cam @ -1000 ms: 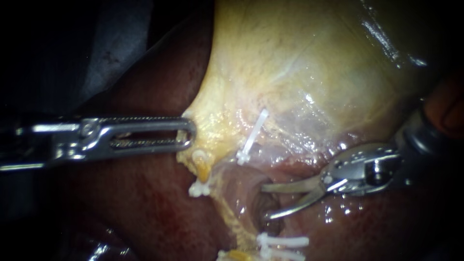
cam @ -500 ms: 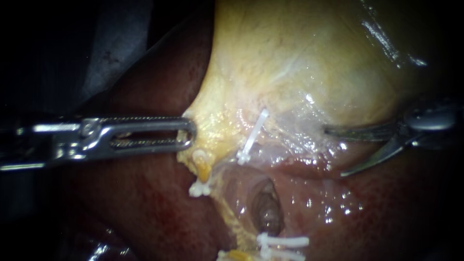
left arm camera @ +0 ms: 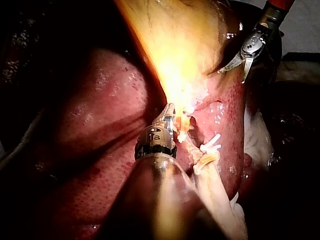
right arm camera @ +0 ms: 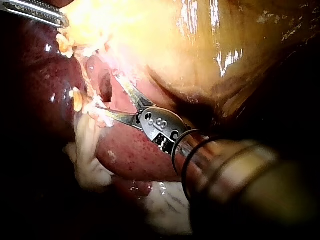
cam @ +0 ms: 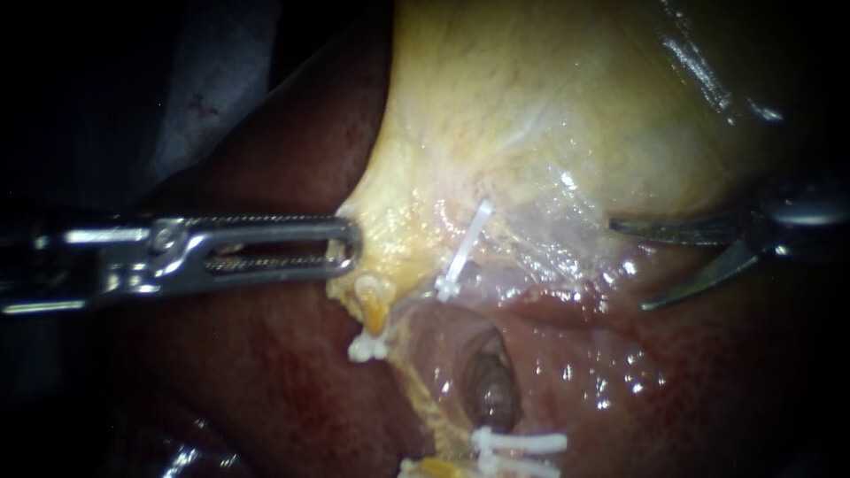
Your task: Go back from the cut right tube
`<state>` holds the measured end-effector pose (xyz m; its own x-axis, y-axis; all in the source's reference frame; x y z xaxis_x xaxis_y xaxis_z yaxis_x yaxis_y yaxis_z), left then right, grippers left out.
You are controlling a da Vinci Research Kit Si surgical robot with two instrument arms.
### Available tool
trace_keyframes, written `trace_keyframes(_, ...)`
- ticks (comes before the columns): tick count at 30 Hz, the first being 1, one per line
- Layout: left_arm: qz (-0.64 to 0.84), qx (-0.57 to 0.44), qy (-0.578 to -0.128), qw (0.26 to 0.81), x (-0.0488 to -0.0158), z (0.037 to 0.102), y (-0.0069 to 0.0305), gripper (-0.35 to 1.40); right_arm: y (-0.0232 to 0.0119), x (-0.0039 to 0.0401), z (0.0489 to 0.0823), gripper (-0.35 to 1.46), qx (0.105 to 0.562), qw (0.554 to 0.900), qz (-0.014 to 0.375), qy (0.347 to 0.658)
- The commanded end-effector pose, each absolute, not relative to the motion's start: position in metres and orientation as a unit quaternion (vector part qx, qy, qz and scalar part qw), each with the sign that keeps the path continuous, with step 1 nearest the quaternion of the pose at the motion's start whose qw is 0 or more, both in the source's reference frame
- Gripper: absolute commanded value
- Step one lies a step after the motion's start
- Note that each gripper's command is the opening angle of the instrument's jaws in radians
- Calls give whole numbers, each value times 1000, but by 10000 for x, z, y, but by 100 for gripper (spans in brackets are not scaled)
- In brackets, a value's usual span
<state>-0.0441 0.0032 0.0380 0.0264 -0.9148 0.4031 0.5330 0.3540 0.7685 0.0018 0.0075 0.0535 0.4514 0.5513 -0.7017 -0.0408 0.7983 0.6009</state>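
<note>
Cut right tube: at centre, parted; one white clip above the gap, two clips below.
Right instrument: blades spread and empty, well clear of the tube.
Left instrument: jaws pinching the gallbladder by its edge.
</note>
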Motion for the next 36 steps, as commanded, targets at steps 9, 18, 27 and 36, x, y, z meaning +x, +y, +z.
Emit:
trace_keyframes(9, -520, 215, -458, 688, -470, 400, 21, -35, 74, 19, 535, 81, 260, 811, 182, 491)
trace_keyframes(18, -515, 217, -460, 690, -499, 418, 14, -35, 73, 19, 536, 81, 259, 812, 182, 491)
trace_keyframes(27, -513, 219, -460, 690, -505, 420, 14, -35, 72, 20, 536, 83, 259, 812, 182, 491)
trace_keyframes(36, -513, 219, -460, 690, -505, 420, 13, -35, 72, 20, 536, 83, 259, 812, 182, 491)
